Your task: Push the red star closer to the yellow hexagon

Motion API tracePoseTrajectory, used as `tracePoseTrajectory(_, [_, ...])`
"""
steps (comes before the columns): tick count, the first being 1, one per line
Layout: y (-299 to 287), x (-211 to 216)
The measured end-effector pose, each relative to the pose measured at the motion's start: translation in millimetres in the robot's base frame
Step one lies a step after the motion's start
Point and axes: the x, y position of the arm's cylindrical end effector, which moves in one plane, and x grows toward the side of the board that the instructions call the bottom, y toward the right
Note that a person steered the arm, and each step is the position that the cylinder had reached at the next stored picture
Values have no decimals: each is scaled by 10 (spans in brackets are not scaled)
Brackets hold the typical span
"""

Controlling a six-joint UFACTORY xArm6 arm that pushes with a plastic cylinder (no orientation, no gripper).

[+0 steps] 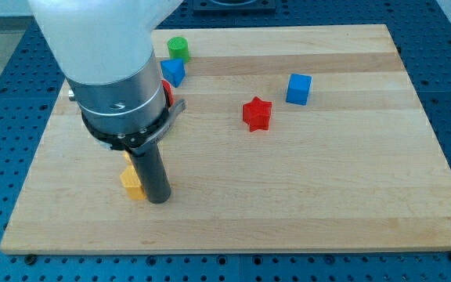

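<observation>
The red star (257,113) lies on the wooden board (304,196) right of centre. A yellow block (132,184), its shape mostly hidden by the rod, sits at the lower left. My tip (158,200) rests on the board touching the yellow block's right side, far to the left of and below the red star.
A blue cube (298,88) lies just up and right of the red star. A blue block (173,71) and a green cylinder (178,48) sit near the top left. A red piece (166,88) peeks out beside the arm body, which hides part of the left board.
</observation>
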Motion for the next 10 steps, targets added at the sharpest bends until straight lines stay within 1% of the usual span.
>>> tracePoseTrajectory(1, [513, -254])
tracePoseTrajectory(3, [2193, -1337])
tracePoseTrajectory(4, [1973, -1402])
tracePoseTrajectory(6, [1113, -1366])
tracePoseTrajectory(7, [861, -1533])
tracePoseTrajectory(8, [596, -1584])
tracePoseTrajectory(9, [512, -1283])
tracePoseTrajectory(10, [512, -870])
